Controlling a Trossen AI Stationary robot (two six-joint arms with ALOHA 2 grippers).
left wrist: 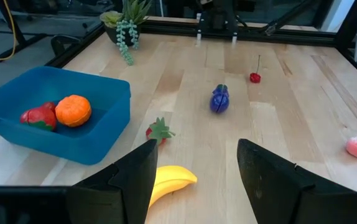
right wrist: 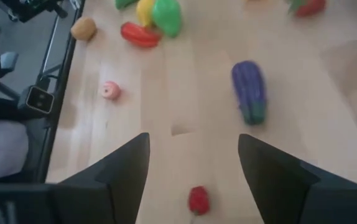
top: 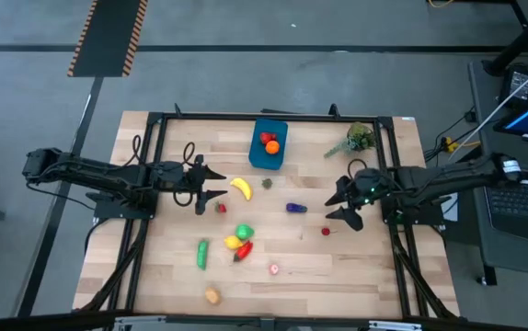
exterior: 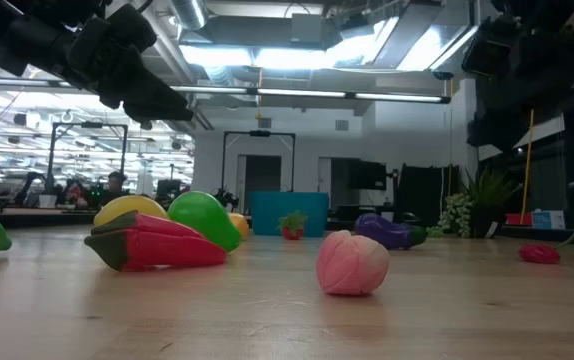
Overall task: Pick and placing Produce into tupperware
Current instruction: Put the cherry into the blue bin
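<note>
The teal tupperware (top: pixel 268 144) stands at the table's far middle and holds an orange (left wrist: pixel 73 109) and a red fruit (left wrist: pixel 38 117). Loose produce lies on the wood: a banana (top: pixel 241 188), a strawberry (left wrist: pixel 159 131), a purple eggplant (top: pixel 295 208), a red cherry (top: pixel 326 231), a green-yellow-red cluster (top: pixel 240 240), a cucumber (top: pixel 202 254), a pink peach (top: pixel 274 268). My left gripper (top: pixel 211 182) hovers open just left of the banana. My right gripper (top: pixel 343 202) hovers open right of the eggplant, above the cherry (right wrist: pixel 198 200).
A leafy green plant sprig (top: pixel 354 140) lies at the far right of the table. A tan piece (top: pixel 212 295) sits near the front edge. Black frame rails (top: pixel 273 117) border the table. Bare wood shows between the eggplant and the front edge.
</note>
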